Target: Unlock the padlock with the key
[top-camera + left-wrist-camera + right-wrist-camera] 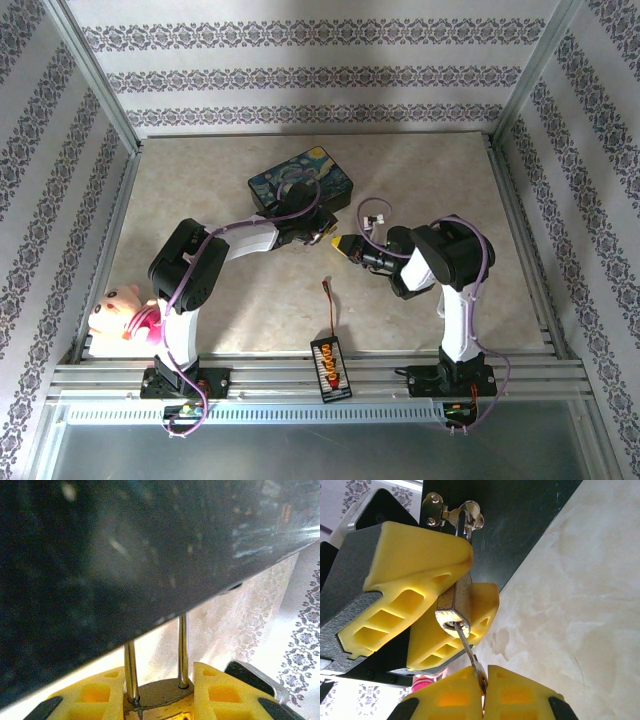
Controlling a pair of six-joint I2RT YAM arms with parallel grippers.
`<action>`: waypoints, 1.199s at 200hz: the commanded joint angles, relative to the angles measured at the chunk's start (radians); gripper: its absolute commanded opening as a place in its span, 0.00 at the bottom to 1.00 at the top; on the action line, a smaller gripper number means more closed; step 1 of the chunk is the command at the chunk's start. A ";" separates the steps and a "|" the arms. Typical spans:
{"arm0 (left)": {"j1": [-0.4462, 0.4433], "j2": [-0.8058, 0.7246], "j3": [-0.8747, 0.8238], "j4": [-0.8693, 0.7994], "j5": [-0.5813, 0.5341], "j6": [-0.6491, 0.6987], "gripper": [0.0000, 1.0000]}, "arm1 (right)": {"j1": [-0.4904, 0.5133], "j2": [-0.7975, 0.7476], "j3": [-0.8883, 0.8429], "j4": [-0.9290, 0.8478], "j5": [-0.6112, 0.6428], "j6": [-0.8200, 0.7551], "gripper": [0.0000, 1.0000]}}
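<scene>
The left pincer (159, 687) is clamped on the padlock (454, 609), whose shackle hangs through the latch (462, 512) of the painted box (303, 180) on the counter (580, 605). The right pincer (483, 690) pinches the key (466, 647), blade tip seated in the padlock's keyway.

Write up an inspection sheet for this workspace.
Surface: beige marbled table, no spills seen.
Job's things: padlock hangs on the latch of the box, shackle seated; key blade in its keyhole.
Clutter: plush, battery pack, red-tipped lead.
Hands: left hand shut on padlock; right hand shut on key.
Cables: purple cables along the arms.
Surroundings: patterned walls, metal frame.
</scene>
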 commanded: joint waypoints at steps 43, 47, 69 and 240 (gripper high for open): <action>-0.024 -0.001 -0.044 -0.021 0.203 -0.065 0.00 | -0.097 -0.020 -0.016 -0.005 -0.125 0.071 0.00; -0.023 0.000 -0.046 -0.022 0.202 -0.065 0.00 | -0.101 -0.016 -0.021 -0.005 -0.129 0.074 0.00; -0.017 0.001 -0.050 -0.029 0.195 -0.060 0.00 | -0.112 0.001 -0.042 -0.005 -0.138 0.092 0.00; -0.015 0.040 0.041 -0.240 0.109 0.173 0.00 | -0.032 -0.014 -0.025 -0.006 -0.311 0.130 0.00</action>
